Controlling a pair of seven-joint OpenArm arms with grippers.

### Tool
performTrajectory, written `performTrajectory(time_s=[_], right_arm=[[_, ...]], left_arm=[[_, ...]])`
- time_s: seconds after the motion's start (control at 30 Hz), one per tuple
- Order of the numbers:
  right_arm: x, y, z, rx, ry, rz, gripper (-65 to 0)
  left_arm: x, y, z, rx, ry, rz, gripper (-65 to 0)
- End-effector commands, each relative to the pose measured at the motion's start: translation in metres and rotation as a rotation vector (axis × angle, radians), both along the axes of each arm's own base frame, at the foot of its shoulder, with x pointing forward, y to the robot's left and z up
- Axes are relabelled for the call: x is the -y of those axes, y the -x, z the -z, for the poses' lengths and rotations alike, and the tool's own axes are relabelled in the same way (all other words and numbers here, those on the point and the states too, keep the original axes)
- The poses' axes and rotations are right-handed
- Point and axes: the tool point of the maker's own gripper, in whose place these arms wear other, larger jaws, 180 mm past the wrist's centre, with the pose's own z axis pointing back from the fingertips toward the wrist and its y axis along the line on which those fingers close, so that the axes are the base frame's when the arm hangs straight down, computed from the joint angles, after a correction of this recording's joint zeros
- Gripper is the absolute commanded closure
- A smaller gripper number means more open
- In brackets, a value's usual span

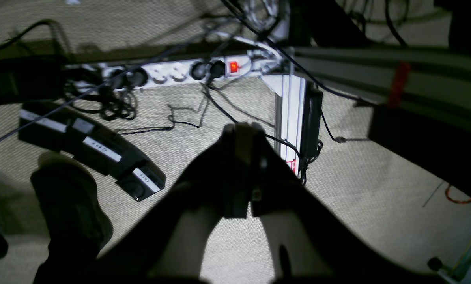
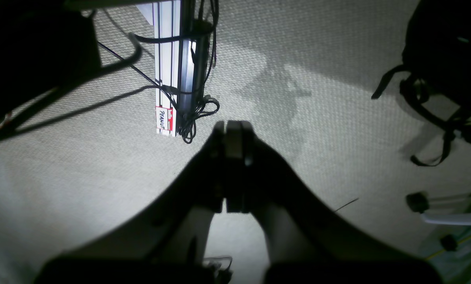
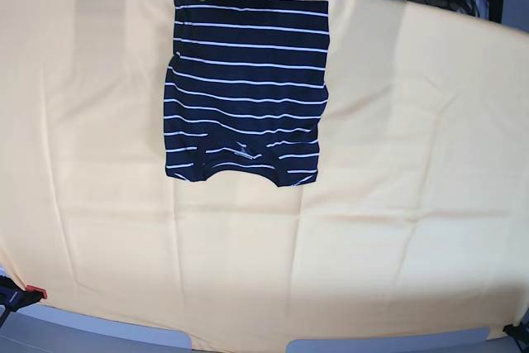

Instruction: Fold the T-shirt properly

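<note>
**Base view: shirt folded to a compact block, arms withdrawn**

Base view shows the T-shirt (image 3: pixel 245 88) lying flat on the table (image 3: pixel 413 163), toward the far edge and left of centre; it forms a near-rectangular block with sleeves tucked out of sight, and the collar curve shows at its near edge; small unevenness shows along the left side and near hem. Neither arm appears over the table.

Left wrist view: left fingers (image 1: pixel 241 138) pressed together on nothing, hanging above carpet with a power strip (image 1: pixel 188 71) and an aluminium post (image 1: pixel 288 110) beyond. Right wrist view: right fingers (image 2: pixel 232 136) likewise clenched and empty, above carpet (image 2: pixel 81 177) near a labelled post (image 2: pixel 168 79).

Assessment: folding appears essentially complete; at most a minor squaring of edges remains, and both arms look clear of the work.
</note>
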Motion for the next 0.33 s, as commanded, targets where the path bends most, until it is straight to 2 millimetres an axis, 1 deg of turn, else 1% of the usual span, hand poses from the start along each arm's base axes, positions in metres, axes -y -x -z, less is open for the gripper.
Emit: performTrajectory(time_s=[0.0,0.1,0.17,0.23,0.3], right_arm=[[0.004,0.005,-0.001,-0.002,0.012,-0.016,0.0],[-0.003,0.009,-0.001,-0.010,0.007,-0.064,0.0],[-0.015,0.013,-0.001,-0.012,-0.017,-0.101,0.0],[-0.027,0.013,-0.001,0.002,-0.045,-0.146,0.0],[-0.035,0.014,-0.001,0.016,-0.057,-0.181,0.0]], left_arm=[[0.009,0.007,0.001,-0.008,0.005,0.006,0.0],[0.044,0.017,0.005,-0.029,0.054,0.011,0.0],[0.063,0.018,0.005,-0.029,0.083,-0.001,0.0],[0.075,0.018,0.005,-0.024,0.102,-0.012,0.0],[0.082,0.018,0.005,-0.025,0.113,-0.016,0.0]])
